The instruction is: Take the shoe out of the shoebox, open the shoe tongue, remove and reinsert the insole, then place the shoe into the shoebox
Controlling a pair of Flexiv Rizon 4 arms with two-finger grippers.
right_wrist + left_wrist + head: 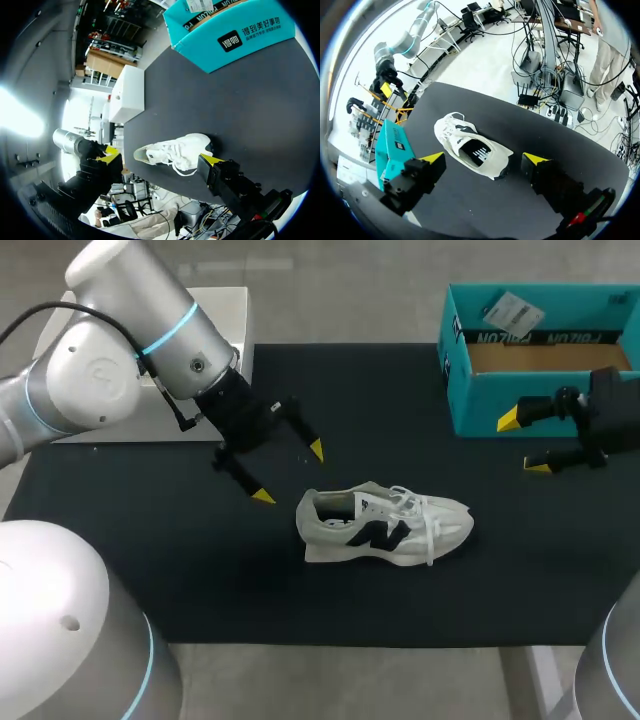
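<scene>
Black mat (150, 570), teal shoebox (520, 390) at its far right corner, white sneaker (385, 525) upright mid-mat (long axis left-right, toe rightward). Both of the 2 grippers gape empty: left gripper (290, 472) near the heel, right gripper (522, 444) beside the shoebox.

The teal shoebox (480, 400) bears dark lettering (520, 338) on its inner wall, a white printed sticker (512, 312) and white characters (261, 27) outside.

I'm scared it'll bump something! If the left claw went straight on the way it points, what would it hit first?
Probably the white sneaker, heel end first. It lies ahead of the open left claw, right in its line, though depth is hard to judge.
</scene>
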